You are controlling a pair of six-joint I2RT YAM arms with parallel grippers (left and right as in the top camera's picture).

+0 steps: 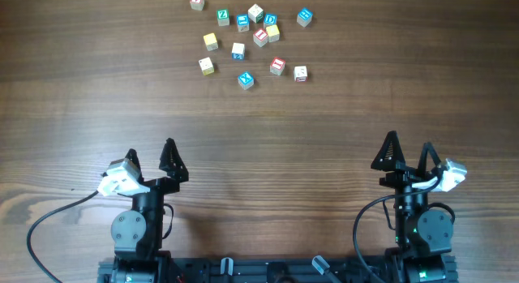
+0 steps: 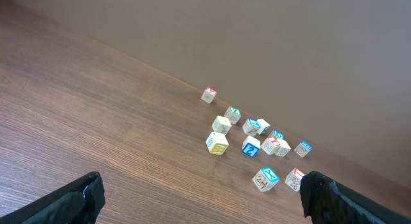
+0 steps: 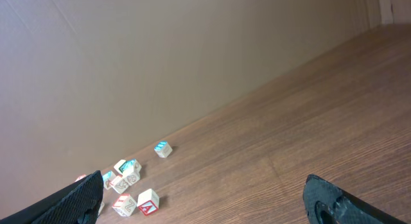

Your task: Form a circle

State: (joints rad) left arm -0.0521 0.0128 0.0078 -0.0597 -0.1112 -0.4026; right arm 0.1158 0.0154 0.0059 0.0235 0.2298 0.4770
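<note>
circle (image 1: 260, 36) of five letter cubes lay far across the table (image 1: 259, 137), amid loose cubes (image 1: 246, 79); left gripper (image 1: 151, 147) and right gripper (image 1: 409, 140) rested well apart from it, fingers spread, empty.

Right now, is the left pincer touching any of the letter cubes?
Apart. The overhead view shows the left pincer open at the near side, with a wide stretch of table between it and the nearest cube.
</note>
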